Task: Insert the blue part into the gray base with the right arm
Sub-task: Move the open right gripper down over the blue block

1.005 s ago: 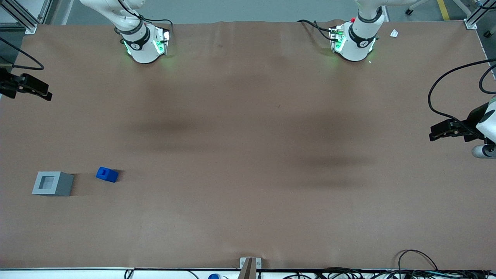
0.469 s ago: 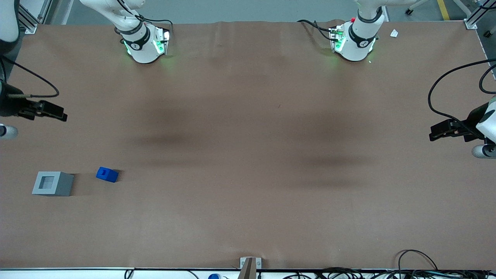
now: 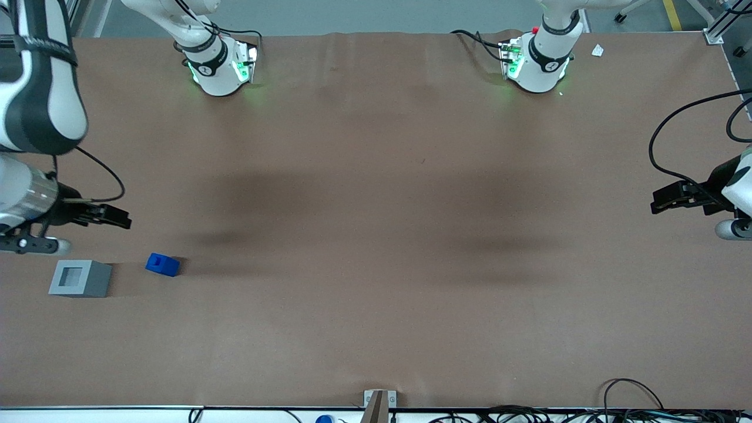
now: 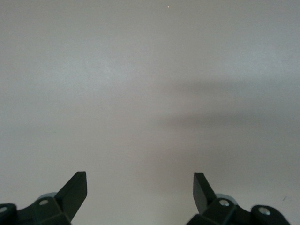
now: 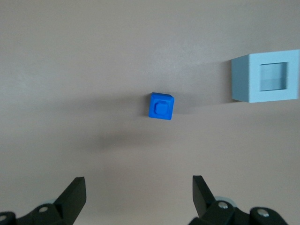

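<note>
The right arm's end effector (image 3: 120, 218), fingers spread wide and empty, hovers at the front frame's left edge, above the blue part (image 3: 162, 264) and gray base (image 3: 79, 278) on the desk (image 3: 376, 235).

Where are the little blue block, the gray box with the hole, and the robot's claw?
blue part (image 5: 161, 106): right wrist view, top face.
gray base (image 3: 80, 278): front view, top rim.
gripper (image 5: 138, 194): right wrist view, midway between open fingertips.
</note>
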`<control>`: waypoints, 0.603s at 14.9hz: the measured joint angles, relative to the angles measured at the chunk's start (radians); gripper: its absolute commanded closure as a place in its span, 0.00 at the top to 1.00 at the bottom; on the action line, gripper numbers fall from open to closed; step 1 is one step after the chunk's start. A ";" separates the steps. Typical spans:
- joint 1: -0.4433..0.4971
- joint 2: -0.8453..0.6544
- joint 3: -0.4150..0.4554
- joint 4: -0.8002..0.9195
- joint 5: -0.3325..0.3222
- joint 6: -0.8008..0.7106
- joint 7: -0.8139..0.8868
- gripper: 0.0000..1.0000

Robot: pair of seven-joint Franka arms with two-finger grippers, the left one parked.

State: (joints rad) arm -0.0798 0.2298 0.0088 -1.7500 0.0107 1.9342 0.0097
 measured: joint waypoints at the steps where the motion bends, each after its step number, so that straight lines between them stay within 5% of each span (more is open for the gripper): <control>1: 0.000 0.013 0.000 -0.025 0.001 0.029 0.000 1.00; 9: -0.020 0.202 0.000 -0.045 0.005 0.310 0.002 1.00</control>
State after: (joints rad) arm -0.0998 0.4321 0.0084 -1.7947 0.0161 2.2444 0.0117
